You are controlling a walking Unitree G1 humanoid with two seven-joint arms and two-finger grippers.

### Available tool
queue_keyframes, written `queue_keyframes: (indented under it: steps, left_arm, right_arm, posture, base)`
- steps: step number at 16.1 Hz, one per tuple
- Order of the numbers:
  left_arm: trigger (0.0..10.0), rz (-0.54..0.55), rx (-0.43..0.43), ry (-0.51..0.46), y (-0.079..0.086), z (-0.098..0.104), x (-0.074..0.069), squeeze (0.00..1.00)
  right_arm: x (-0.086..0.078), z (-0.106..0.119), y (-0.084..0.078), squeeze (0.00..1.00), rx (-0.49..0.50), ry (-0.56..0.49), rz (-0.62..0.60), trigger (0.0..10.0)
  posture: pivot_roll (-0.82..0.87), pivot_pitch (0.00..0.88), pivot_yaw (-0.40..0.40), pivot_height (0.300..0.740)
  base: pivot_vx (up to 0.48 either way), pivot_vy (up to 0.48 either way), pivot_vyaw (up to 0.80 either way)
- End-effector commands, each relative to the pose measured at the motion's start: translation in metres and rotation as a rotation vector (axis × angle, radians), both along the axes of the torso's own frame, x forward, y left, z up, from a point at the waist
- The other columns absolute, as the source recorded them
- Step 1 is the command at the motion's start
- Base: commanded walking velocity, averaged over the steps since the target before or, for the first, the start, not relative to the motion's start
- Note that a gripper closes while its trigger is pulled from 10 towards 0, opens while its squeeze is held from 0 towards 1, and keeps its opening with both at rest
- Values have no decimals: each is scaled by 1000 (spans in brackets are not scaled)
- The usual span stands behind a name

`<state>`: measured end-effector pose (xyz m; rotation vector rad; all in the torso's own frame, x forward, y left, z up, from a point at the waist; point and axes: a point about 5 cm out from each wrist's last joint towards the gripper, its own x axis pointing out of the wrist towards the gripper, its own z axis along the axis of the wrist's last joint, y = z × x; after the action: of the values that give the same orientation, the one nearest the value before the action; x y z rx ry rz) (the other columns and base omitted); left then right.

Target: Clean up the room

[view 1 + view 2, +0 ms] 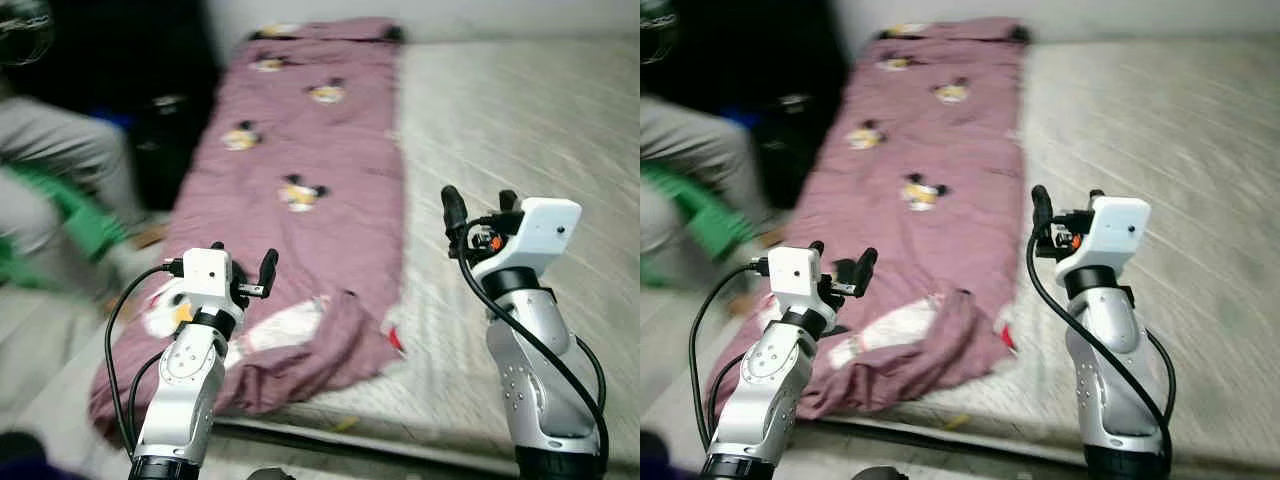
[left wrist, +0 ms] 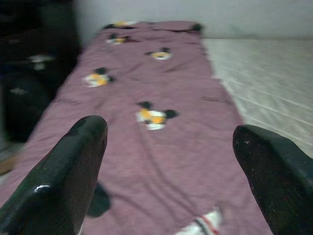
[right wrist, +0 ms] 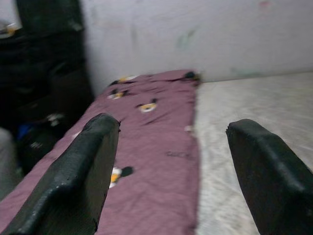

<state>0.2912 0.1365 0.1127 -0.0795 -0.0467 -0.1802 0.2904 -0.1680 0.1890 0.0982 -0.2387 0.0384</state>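
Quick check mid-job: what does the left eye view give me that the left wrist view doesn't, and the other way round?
Left eye view: both arms raised over the bed, left pincer and right pincer, the blanket's bunched near corner, and a seated person on a green stool. Left wrist view: the left pincer's fingers close up, spread wide apart. Both: the purple cartoon-print blanket along the bed's left side and the bare grey mattress.

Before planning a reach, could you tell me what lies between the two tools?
In the left eye view, the purple blanket's rumpled near corner and bare mattress lie between the left tool and right tool.
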Motion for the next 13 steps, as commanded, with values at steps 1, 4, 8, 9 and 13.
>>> queue_keyframes:
  steps: [1,4,8,9,13]
  left_arm:
    - [10000,26,13,23,8,-6,-4,0]
    - [10000,13,-2,28,6,-7,-5,0]
    - [10000,16,-17,36,7,-7,-6,0]
    - [10000,36,-14,47,14,-9,-8,0]
    - [10000,67,-24,67,25,-13,-12,0]
  right_arm:
    - [-1,-6,2,0,6,22,3,10000]
    - [-4,-11,-1,0,7,36,-9,10000]
    - [-6,-26,-1,0,-8,81,-28,10000]
    - [-6,-31,-4,0,-15,101,-46,10000]
    - [-6,-37,-9,0,-24,116,-59,10000]
  posture:
    - [-61,86,114,740]
    - [-61,95,115,740]
    - [-47,101,110,740]
    - [-39,96,106,740]
    - [-34,84,97,740]
  base:
    - [0,0,0]
    - [0,0,0]
    - [0,0,0]
    - [0,0,0]
    - [0,0,-717]
